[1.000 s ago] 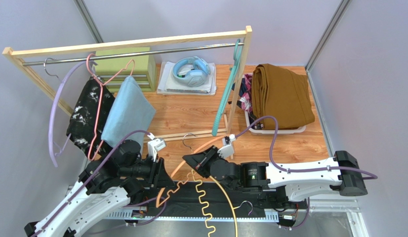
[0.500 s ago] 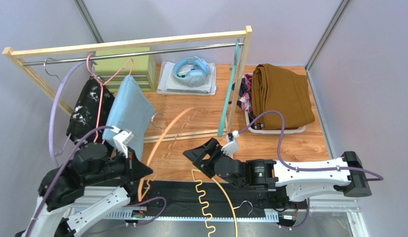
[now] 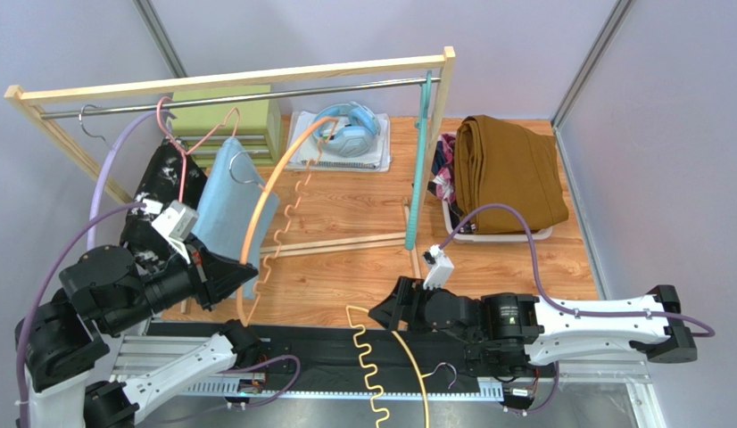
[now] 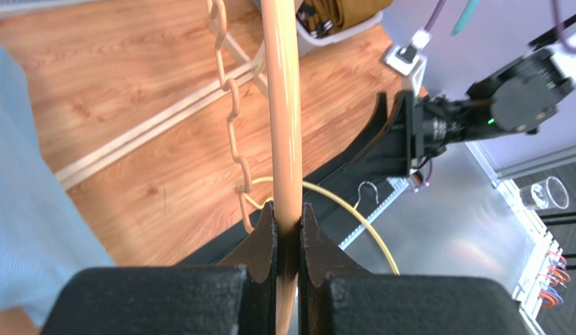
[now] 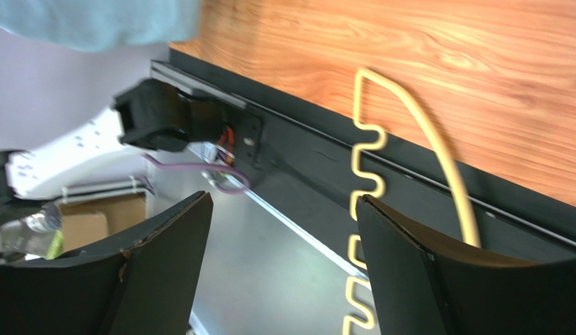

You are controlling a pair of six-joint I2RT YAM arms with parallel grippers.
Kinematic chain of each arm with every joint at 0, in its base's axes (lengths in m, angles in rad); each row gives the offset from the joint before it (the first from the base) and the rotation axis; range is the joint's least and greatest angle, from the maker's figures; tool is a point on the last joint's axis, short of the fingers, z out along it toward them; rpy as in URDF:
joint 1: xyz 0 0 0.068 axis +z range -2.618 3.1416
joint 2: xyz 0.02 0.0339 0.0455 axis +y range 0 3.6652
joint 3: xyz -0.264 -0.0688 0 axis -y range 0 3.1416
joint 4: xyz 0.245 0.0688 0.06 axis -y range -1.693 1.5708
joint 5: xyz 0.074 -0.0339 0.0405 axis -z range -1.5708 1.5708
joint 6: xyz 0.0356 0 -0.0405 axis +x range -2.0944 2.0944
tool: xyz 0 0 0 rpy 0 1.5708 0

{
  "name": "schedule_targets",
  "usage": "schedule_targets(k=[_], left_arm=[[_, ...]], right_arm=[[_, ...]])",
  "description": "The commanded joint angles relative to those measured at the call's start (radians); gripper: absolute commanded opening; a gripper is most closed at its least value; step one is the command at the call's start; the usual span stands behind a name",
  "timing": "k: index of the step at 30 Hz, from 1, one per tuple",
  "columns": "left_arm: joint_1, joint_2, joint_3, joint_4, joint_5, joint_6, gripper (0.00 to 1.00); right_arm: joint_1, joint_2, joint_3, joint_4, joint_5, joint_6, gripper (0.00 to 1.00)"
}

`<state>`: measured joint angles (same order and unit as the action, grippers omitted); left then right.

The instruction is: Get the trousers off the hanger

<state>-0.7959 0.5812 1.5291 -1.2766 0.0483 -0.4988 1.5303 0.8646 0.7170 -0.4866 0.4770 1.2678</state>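
Two-arm station seen from above and from both wrists. The left pincer (image 4: 287,220) is pressed shut on the bar of an orange hanger (image 4: 280,105), which we see raised in the air, bare of cloth, just beside the light blue trousers (image 3: 225,201). These and the black speckled trousers (image 3: 158,201) hang side by side under the left part of the rack's rail (image 3: 345,86). The mustard-brown trousers (image 3: 510,174) lie folded on top of a white bin (image 3: 501,236) at the right of the tabletop (image 3: 345,205), with the pink floral trousers (image 3: 446,174) showing at their left edge. We cannot make out a navy pair. The right pincer (image 5: 284,209) is spread wide and holds nothing. It hovers low over the near edge, above a yellow hanger (image 5: 441,157) lying there. A teal hanger (image 3: 418,169) hangs from the rail's right end.
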Motion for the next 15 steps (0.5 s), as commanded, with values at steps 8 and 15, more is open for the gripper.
schedule_targets(k=[8, 15], left_arm=[[0.003, 0.177, -0.006, 0.471, -0.012, 0.042, 0.00], [0.003, 0.293, -0.008, 0.640, 0.038, 0.011, 0.00]], right_arm=[[0.008, -0.216, -0.123, -0.053, -0.057, -0.030, 0.79], [0.010, -0.156, -0.083, -0.124, -0.067, -0.051, 0.80]])
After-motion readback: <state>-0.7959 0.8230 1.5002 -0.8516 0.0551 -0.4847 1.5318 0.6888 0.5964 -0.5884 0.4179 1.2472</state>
